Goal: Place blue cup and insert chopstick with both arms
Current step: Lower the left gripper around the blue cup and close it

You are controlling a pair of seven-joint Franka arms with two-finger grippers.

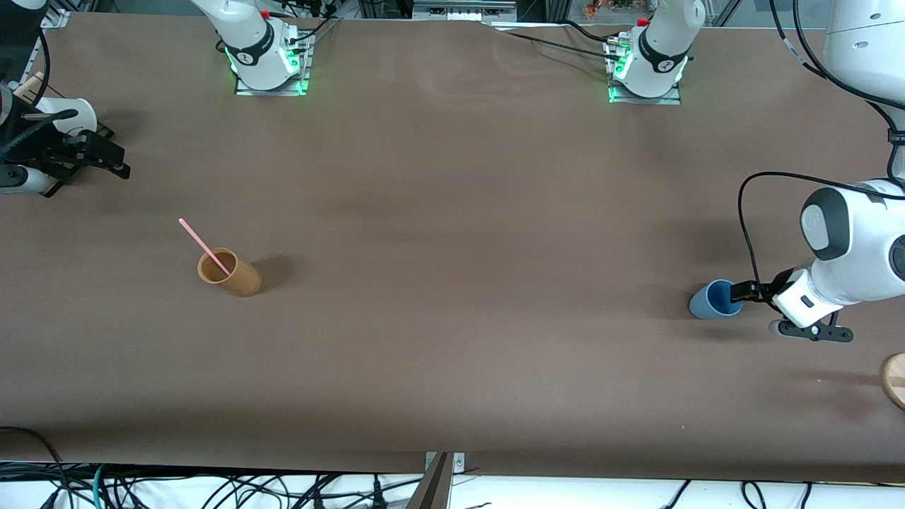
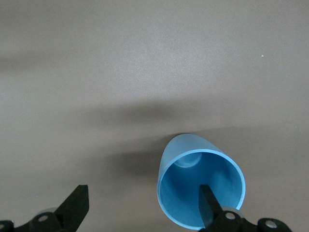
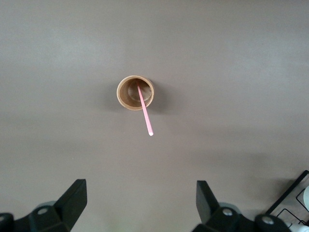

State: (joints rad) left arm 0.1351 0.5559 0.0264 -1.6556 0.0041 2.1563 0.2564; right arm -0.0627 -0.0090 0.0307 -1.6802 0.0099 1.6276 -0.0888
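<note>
The blue cup (image 1: pixel 713 300) stands on the table near the left arm's end, its bright blue inside showing in the left wrist view (image 2: pixel 193 193). My left gripper (image 1: pixel 741 290) is open at the cup's mouth. One finger (image 2: pixel 208 205) is above the cup's opening and the other finger is well outside, away from the cup; my left gripper (image 2: pixel 143 193) holds nothing. The pink chopstick (image 1: pixel 203 246) leans in the tan cup (image 1: pixel 232 273) toward the right arm's end; both also show in the right wrist view, the chopstick (image 3: pixel 145 115) in the tan cup (image 3: pixel 126 92). My right gripper (image 1: pixel 119 167) (image 3: pixel 140 188) is open and empty, up in the air.
A white cup (image 1: pixel 71 113) and a black rack sit at the right arm's end of the table. A round wooden piece (image 1: pixel 895 379) lies at the table's edge at the left arm's end, nearer to the front camera than the blue cup.
</note>
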